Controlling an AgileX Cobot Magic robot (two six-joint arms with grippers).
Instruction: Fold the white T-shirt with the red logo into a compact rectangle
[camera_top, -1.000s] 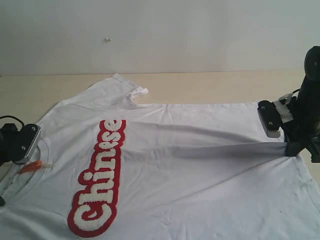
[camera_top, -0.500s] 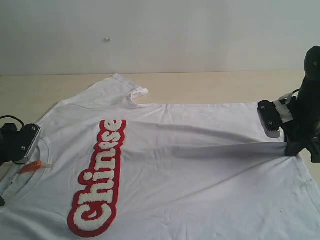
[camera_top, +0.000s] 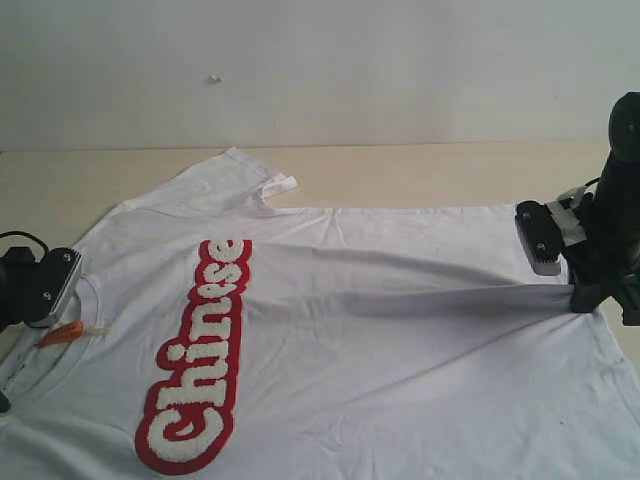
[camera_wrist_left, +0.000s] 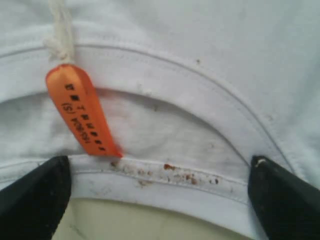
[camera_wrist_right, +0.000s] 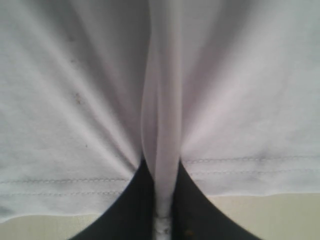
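The white T-shirt (camera_top: 400, 350) lies spread on the table, chest up, with the red logo (camera_top: 200, 360) running in a strip across its left part. My right gripper (camera_top: 575, 295) is shut on a pinch of the bottom hem, and a taut ridge of cloth (camera_wrist_right: 162, 125) runs from it toward the middle. My left gripper (camera_top: 45, 290) is open at the collar: its two fingertips (camera_wrist_left: 35, 195) stand wide apart on either side of the ribbed neckband (camera_wrist_left: 165, 172). The orange tag (camera_wrist_left: 82, 110) lies just beyond them.
The beige tabletop (camera_top: 420, 175) shows beyond the shirt, up to a pale wall. A sleeve (camera_top: 240, 175) lies at the far side. A dark cable (camera_top: 20, 240) loops by the left arm.
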